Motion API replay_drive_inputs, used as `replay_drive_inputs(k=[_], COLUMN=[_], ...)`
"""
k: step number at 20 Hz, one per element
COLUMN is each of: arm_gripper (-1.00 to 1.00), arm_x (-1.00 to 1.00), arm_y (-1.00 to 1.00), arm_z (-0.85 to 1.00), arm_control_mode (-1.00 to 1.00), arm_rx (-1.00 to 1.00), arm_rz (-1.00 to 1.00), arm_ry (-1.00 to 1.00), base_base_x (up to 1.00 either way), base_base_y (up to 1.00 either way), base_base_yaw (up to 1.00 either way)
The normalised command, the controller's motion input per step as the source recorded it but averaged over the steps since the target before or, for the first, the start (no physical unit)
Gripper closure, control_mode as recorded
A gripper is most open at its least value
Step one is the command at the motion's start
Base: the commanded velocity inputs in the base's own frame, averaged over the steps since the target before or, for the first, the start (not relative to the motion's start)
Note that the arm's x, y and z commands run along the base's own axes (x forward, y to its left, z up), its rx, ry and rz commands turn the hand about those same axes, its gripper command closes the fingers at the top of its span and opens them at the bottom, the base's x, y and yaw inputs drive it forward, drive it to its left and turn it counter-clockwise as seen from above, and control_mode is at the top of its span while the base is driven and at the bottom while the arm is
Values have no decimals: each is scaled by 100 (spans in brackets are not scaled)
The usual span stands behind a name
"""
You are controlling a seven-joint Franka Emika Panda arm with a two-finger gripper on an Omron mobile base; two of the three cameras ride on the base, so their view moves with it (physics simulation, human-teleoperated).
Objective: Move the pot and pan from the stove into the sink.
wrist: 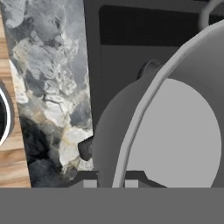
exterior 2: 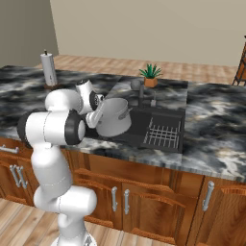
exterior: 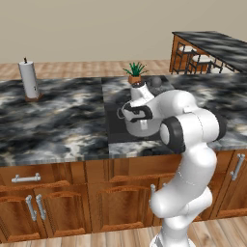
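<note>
The fingers (wrist: 111, 181) are clamped on the rim of the pot (exterior 2: 114, 117), one tip on the outer wall and the other inside, with the rim running up between them toward one o'clock in the hand view. From the hand camera the pot's pale inside spreads out at three o'clock of the fingers and its grey outer wall bulges at eleven o'clock, with a small side handle poking up at twelve. From the right base view the pot hangs tilted, mouth turned toward the arm, over the near left part of the sink (exterior 2: 166, 145); whether its bottom touches the basin I cannot tell. From the left base view the pot (exterior: 140, 124) sits at nine o'clock of the arm's big elbow joint, over the dark basin.

The sink is sunk into a black-and-white marbled bench (exterior 2: 216, 125) that runs across the room, with brown wooden cabinets (exterior: 58, 202) and metal pulls below. A wire rack (exterior 2: 162, 134) lies in the sink's right part, at three o'clock of the pot. A dark faucet (exterior 2: 141, 91) stands behind the basin, and a small potted plant (exterior 2: 151, 77) is just beyond it at one o'clock. A paper towel roll (exterior: 29, 79) stands upright on the bench well to the left. The floor is wood planks and the wall is plain beige
</note>
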Motion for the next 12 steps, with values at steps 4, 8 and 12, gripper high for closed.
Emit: replay_drive_inputs(k=[4, 8, 12], arm_gripper=[100, 100, 100], arm_x=[38, 42, 52], arm_y=[0, 0, 0], arm_z=[-17, -20, -23], arm_control_mode=[-100, -100, -100], arm_rx=[-1, 0, 0], arm_rz=[0, 0, 0], arm_ry=[5, 6, 1], base_base_x=[0, 0, 0], base_base_y=[0, 0, 0], base_base_yaw=[0, 0, 0])
